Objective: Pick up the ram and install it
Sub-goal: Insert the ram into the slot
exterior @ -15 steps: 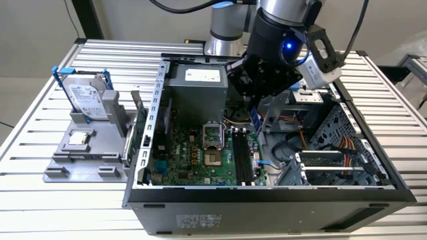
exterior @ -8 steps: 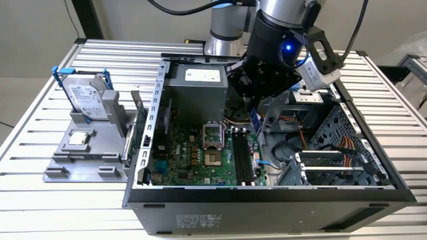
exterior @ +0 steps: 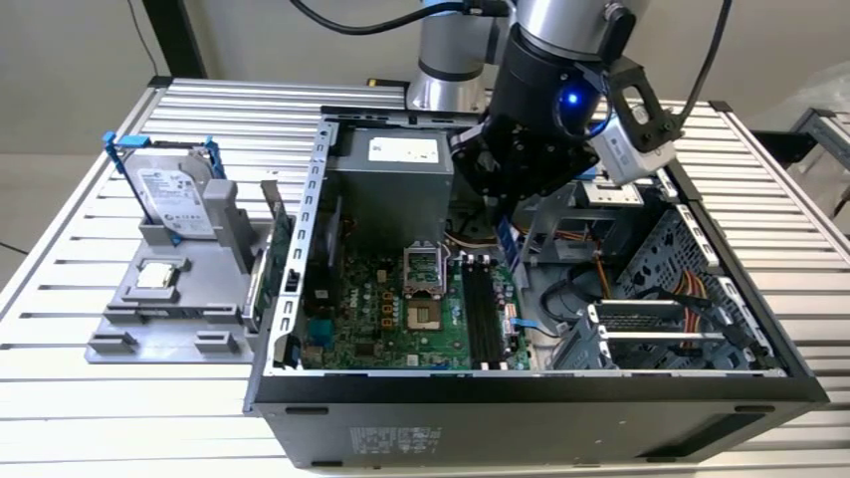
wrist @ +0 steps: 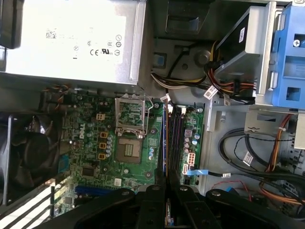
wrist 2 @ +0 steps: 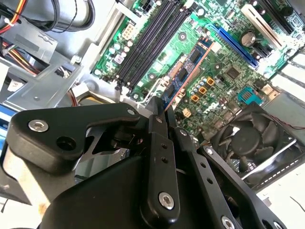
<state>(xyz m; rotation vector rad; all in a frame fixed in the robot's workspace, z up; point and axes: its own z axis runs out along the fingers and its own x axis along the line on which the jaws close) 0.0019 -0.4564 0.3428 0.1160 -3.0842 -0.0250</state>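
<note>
Ram [exterior: 507, 242] is clamped upright between the closed fingers of the gripper [exterior: 503, 211], inside the open case [exterior: 531, 388]. It is held above the black memory slots [exterior: 480, 311] on the motherboard [exterior: 378, 319]. In the first wrist view it is seen edge-on. A hard drive [exterior: 173, 194] is stood on the exterior view's left.

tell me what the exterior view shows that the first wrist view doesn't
The exterior view adds the hard drive in its blue frame and the processor chip, both on the grey stand beside the case. The first wrist view adds the black fan. Both show the gripper shut on the ram above the motherboard, by the memory slots, plus the processor socket and power supply.
</note>
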